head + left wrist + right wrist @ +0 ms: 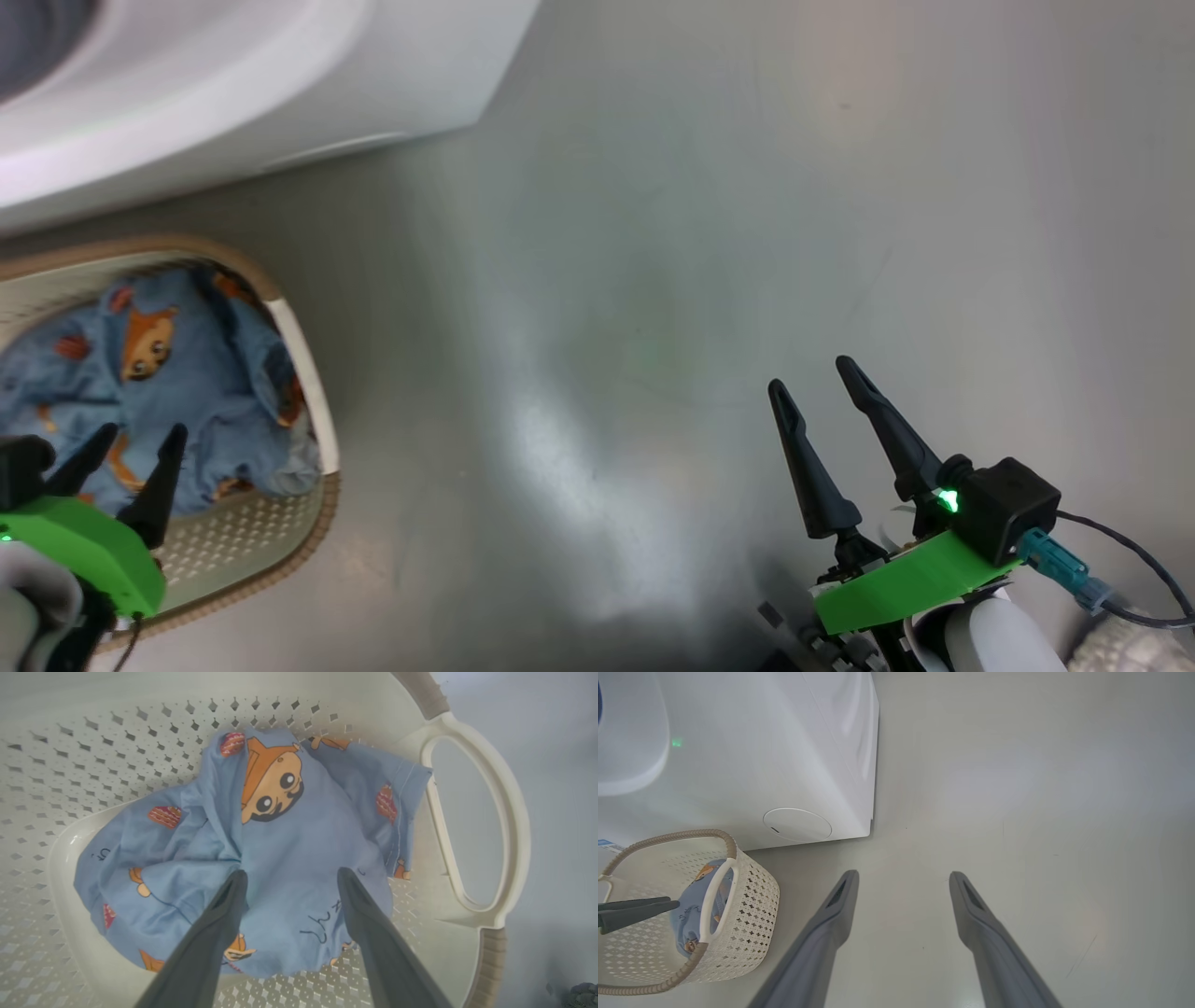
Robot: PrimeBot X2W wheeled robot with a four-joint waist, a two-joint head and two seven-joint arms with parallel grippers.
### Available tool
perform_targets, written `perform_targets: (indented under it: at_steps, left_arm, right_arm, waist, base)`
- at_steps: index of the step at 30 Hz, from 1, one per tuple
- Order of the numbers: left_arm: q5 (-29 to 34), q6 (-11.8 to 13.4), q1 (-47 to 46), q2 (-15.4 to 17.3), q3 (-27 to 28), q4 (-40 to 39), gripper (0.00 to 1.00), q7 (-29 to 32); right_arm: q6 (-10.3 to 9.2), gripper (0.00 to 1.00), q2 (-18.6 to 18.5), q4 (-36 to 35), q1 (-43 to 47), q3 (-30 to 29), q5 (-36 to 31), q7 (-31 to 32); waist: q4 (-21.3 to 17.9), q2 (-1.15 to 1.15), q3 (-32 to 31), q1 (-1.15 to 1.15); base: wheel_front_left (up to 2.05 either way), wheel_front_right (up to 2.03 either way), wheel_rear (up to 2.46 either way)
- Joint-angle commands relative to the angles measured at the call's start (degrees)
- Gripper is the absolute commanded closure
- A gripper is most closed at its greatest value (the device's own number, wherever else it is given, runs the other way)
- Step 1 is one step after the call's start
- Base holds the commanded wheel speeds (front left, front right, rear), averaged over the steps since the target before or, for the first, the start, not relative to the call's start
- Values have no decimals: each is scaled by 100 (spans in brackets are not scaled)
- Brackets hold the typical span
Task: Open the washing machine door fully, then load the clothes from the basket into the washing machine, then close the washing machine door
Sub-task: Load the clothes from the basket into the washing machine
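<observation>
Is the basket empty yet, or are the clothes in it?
Not empty. The clothes lie bunched inside the basket; the open left gripper points at them, holding nothing.

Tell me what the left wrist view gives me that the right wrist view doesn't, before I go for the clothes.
Left wrist view: the left gripper open, its fingers aimed at the top of the clothes, with the cartoon print and folds seen close up.
Right wrist view: the washing machine front with its round white flap, the right gripper open above the floor, and the basket standing just in front of the machine.
Shared: the basket with the clothes inside, and the left gripper's fingers reaching into it.
</observation>
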Motion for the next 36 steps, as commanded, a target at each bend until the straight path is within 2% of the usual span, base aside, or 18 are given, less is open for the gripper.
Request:
perform_targets:
  at_steps: [1, 5, 9, 17, 24, 25, 26, 27, 36]
  left_arm:
    - [-85, -15, -76, 340, 63, 21, 0, -36]
    - [-317, -15, -252, 508, -129, 117, 0, -36]
    - [-203, -15, -488, 671, -294, 327, 0, -36]
    - [-558, -15, -749, 579, -400, 744, 0, -36]
    - [-1193, -15, -956, 547, -555, 1012, 0, 35]
    - [-1258, -15, -988, 542, -594, 1022, 18, 58]
    - [-1324, -15, -1022, 534, -614, 1039, 73, 57]
    - [-1372, -15, -1053, 517, -637, 1058, 100, 52]
    - [-1553, -15, -996, 224, -928, 983, 100, -26]
  right_arm:
    - [35, 0, -26, -145, 83, 151, 92, -67]
    - [35, 0, -26, -206, 89, 219, 159, -67]
    - [35, 0, -26, -239, 107, 307, 155, -67]
    - [35, 0, -26, -321, 181, 403, 201, -67]
    - [35, 0, -26, -388, 221, 462, 227, -67]
    - [35, 0, -26, -393, 226, 455, 219, -67]
    - [35, 0, -26, -397, 229, 441, 210, -67]
    - [35, 0, -26, -398, 229, 421, 203, -67]
    - [35, 0, -26, -327, 97, 189, 19, -67]
  waist:
    - [-195, 0, 217, 0]
    - [-288, 0, 403, 0]
    - [-361, 0, 555, 0]
    - [-433, 0, 700, 0]
    - [-480, 0, 765, 0]
    - [-478, 0, 768, 0]
    - [-471, 0, 768, 0]
    - [-459, 0, 759, 0]
    - [-149, 0, 219, 0]
  base:
    - [0, 0, 0]
    - [0, 0, 0]
    - [0, 0, 0]
    - [0, 0, 0]
    - [0, 0, 0]
    - [0, 0, 0]
    - [0, 0, 0]
    - [0, 0, 0]
    - [0, 0, 0]
